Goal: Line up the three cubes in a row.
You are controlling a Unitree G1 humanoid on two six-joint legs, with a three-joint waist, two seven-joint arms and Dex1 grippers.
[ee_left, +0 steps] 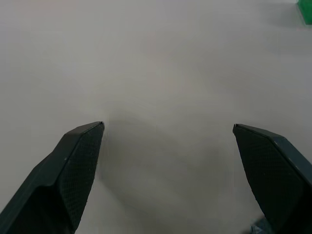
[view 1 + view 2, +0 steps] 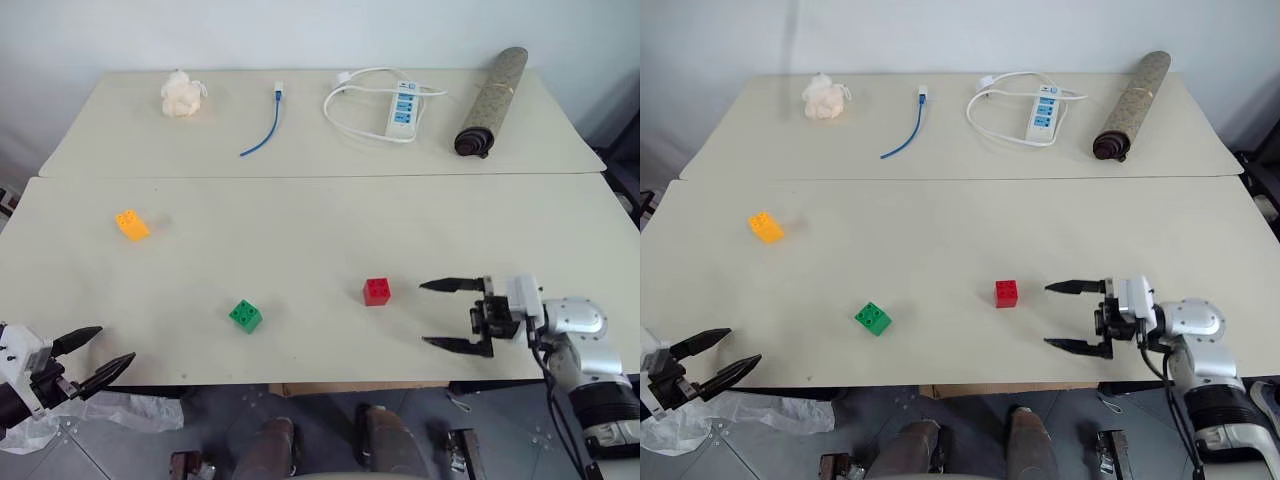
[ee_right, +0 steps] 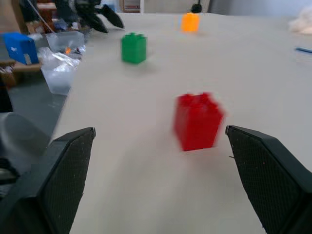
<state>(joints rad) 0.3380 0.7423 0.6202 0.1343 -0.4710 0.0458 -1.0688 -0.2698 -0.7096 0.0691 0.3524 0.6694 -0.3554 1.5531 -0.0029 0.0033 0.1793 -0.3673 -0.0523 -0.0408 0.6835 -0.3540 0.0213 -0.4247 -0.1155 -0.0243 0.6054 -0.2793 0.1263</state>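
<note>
Three studded cubes lie spread over the near table (image 2: 300, 230). The orange-yellow cube (image 2: 132, 224) is at the left, the green cube (image 2: 245, 315) sits near the front edge, and the red cube (image 2: 377, 291) rests right of it. My right gripper (image 2: 441, 315) is open, pointing left, a short way right of the red cube with nothing between its fingers. In the right wrist view the red cube (image 3: 197, 121) stands just ahead of the fingers, with the green cube (image 3: 133, 48) and orange-yellow cube (image 3: 190, 22) beyond. My left gripper (image 2: 98, 355) hangs open and empty at the front-left edge.
On the far table (image 2: 320, 150) lie a white tissue wad (image 2: 182, 96), a blue cable (image 2: 264, 125), a white power strip with cord (image 2: 400, 110) and a rolled mat (image 2: 492, 87). Plastic wrapping (image 2: 110, 410) lies on the floor below the front-left edge.
</note>
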